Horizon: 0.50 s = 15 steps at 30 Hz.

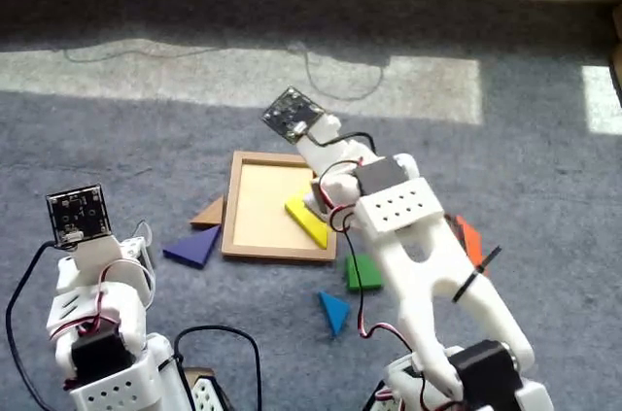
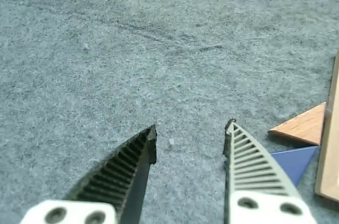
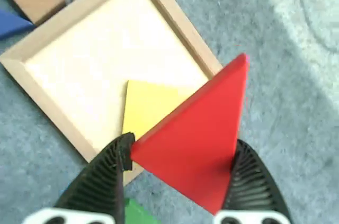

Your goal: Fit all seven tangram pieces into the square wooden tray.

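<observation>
Right pincer (image 3: 183,149): clamped on the red triangle (image 3: 201,128), one finger on each of two edges, the flat face turned up toward the wrist camera. Held this way the piece looks ready to go down flat. It hangs over the tray (image 3: 180,23) at its right side, one point reaching out past the rim. I cannot tell how high above the wood it sits, or whether it touches.

Inside the tray: the yellow piece (image 3: 151,105) lies flat toward the near right corner, partly under the red triangle. The rest of the tray floor is bare, so six pieces remain to seat, by my count.

Left pincer (image 2: 192,128): jaws apart, holding nothing, above bare carpet (image 2: 132,49). Probably parked clear of the working arm.

Just beside the tray's left side: brown triangle (image 2: 304,125) and dark blue triangle (image 2: 296,160), tips near each other.

Loose on the carpet near the right arm: green piece (image 1: 364,272), light blue triangle (image 1: 333,311), orange piece (image 1: 469,236).
</observation>
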Motion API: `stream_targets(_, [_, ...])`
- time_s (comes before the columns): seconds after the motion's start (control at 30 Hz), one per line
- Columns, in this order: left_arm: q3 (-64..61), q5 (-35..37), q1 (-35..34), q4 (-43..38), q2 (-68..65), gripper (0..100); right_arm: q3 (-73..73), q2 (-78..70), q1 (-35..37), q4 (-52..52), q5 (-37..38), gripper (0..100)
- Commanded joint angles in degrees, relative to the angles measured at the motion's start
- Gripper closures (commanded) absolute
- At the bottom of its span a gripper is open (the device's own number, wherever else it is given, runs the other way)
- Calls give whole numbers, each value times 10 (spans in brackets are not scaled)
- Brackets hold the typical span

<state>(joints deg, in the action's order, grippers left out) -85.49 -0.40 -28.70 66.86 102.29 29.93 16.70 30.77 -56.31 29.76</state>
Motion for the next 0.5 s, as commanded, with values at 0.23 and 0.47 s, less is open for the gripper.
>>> stream_targets(0.23, [1,-4,-7,1,4,775,-167,-245,62,88,168,921])
stream_targets(0.47, [1,-4,-7,1,4,775,-236,-324,73,88,219,921])
